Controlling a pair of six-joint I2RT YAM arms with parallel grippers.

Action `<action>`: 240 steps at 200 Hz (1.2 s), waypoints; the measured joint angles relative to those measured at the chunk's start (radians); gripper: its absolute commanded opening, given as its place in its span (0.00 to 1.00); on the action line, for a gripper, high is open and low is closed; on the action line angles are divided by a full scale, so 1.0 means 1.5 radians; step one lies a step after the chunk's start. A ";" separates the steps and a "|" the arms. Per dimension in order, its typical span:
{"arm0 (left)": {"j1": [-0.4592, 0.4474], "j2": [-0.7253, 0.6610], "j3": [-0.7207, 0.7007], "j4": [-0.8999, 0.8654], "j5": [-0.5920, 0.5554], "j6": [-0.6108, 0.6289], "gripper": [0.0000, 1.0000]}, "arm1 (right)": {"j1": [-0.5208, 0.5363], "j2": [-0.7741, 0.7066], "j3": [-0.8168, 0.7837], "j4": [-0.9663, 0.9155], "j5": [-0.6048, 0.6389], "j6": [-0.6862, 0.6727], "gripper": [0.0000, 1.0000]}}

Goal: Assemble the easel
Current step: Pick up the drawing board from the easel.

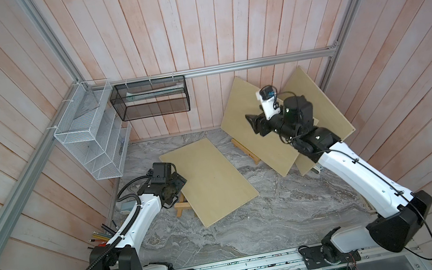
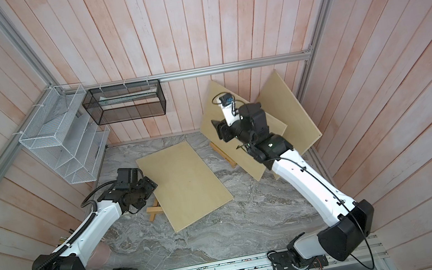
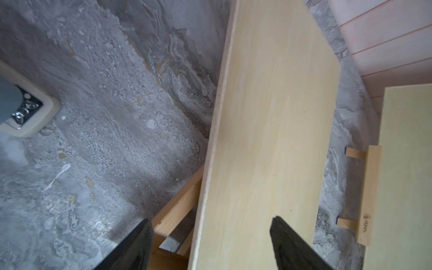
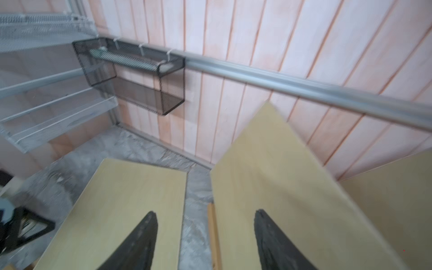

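Note:
A pale board [image 1: 210, 180] [image 2: 184, 184] lies tilted on a low wooden easel stand [image 1: 182, 207] [image 2: 153, 211] left of centre. My left gripper [image 1: 179, 181] [image 3: 211, 224] hovers open over that board's left edge [image 3: 217, 131], touching nothing. The stand's bars [image 3: 177, 210] show beneath the edge. A second board [image 1: 233, 106] [image 2: 209, 110] leans on another easel ledge [image 1: 245, 150] [image 4: 214, 233] at the right. Raised in front of it, my right gripper [image 1: 251, 124] [image 4: 205, 214] is open and empty.
A third board [image 1: 321, 101] leans on the back right wall. A white wire rack [image 1: 92, 137] and a black mesh basket [image 1: 151, 102] hang on the left and back walls. Pencils [image 1: 101, 236] and a beige device [image 3: 23, 109] sit by the left arm.

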 measured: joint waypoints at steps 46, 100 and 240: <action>0.054 0.065 -0.019 0.090 0.080 0.059 0.80 | 0.069 0.044 -0.234 0.082 -0.052 0.148 0.66; 0.079 0.122 -0.058 0.261 0.177 0.124 0.77 | 0.078 0.055 -0.249 0.130 -0.066 0.200 0.65; 0.085 0.150 -0.162 0.501 0.231 0.151 0.65 | 0.085 0.054 -0.249 0.112 -0.083 0.202 0.65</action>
